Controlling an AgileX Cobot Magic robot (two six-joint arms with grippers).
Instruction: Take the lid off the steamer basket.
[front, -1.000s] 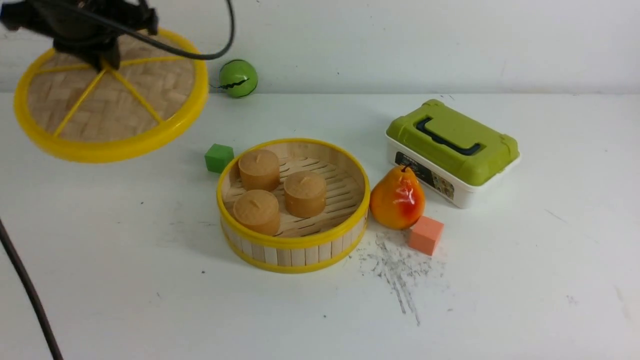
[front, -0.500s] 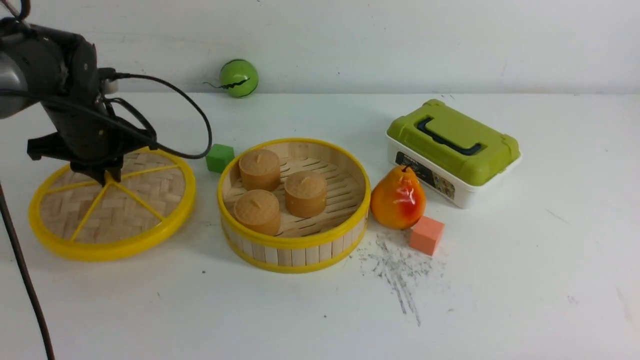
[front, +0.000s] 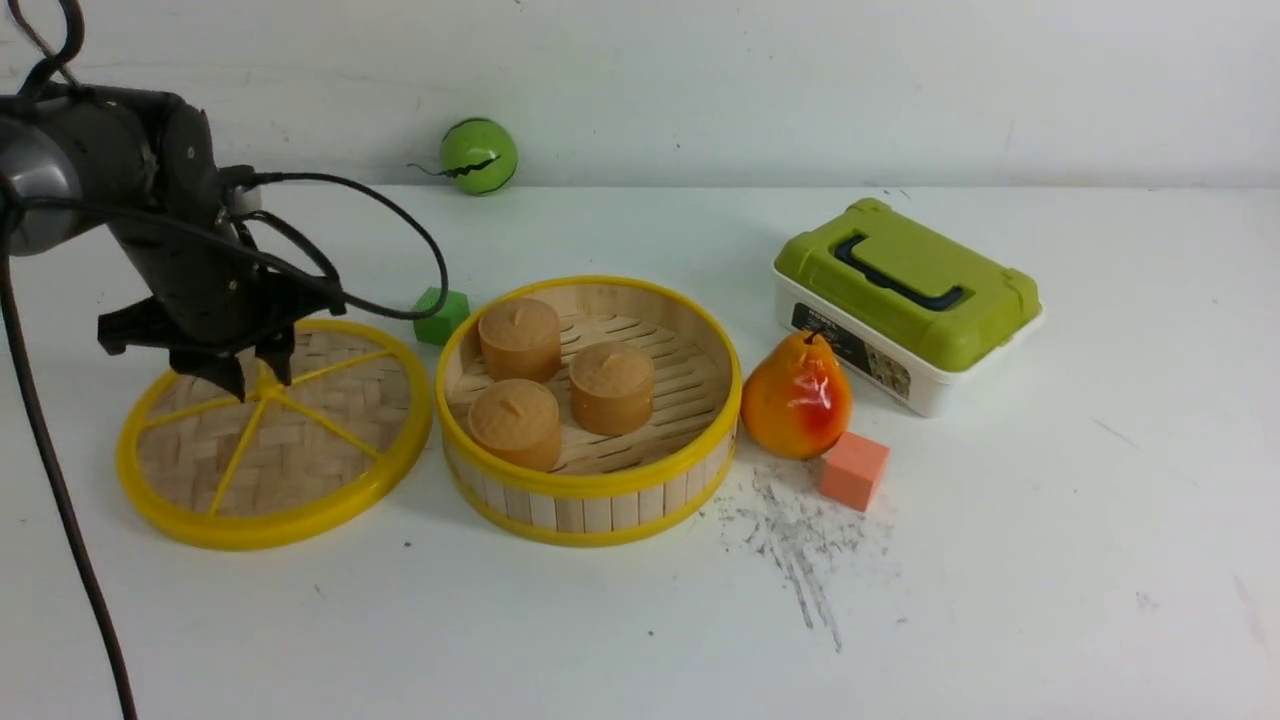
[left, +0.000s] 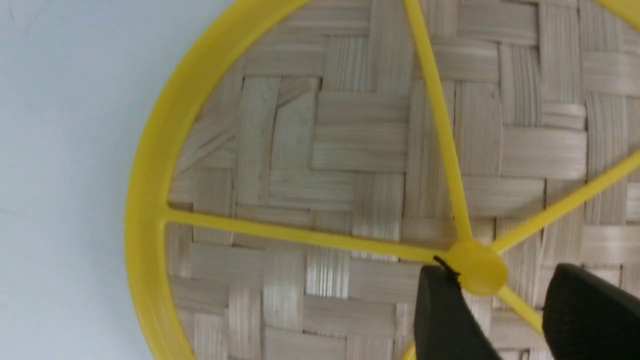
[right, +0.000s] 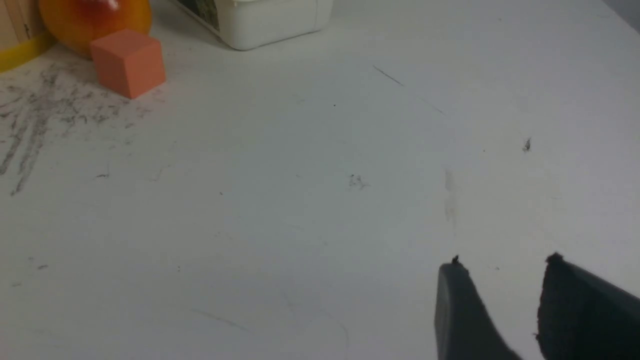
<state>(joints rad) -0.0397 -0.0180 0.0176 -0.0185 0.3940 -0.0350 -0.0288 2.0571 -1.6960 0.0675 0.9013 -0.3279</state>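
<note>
The lid (front: 280, 450), woven bamboo with a yellow rim and spokes, lies flat on the white table just left of the steamer basket (front: 590, 490), their rims almost meeting. The basket stands uncovered with three brown round cakes (front: 610, 385) inside. My left gripper (front: 260, 380) hovers over the lid's centre, open. In the left wrist view its black fingers (left: 440, 310) straddle the yellow knob (left: 477, 272) with a gap on one side; the left gripper (left: 501, 272) holds nothing. My right gripper (right: 502, 265) is open above bare table and is out of the front view.
A green cube (front: 440, 315) sits behind the gap between lid and basket. A pear (front: 796, 396) and an orange cube (front: 853, 470) stand right of the basket, with a green-lidded white box (front: 905, 300) behind them. A green ball (front: 478, 156) rests by the back wall.
The lid came down from the air at upper left onto the table and shifted right toward the basket. The left jaws have opened off the knob.
</note>
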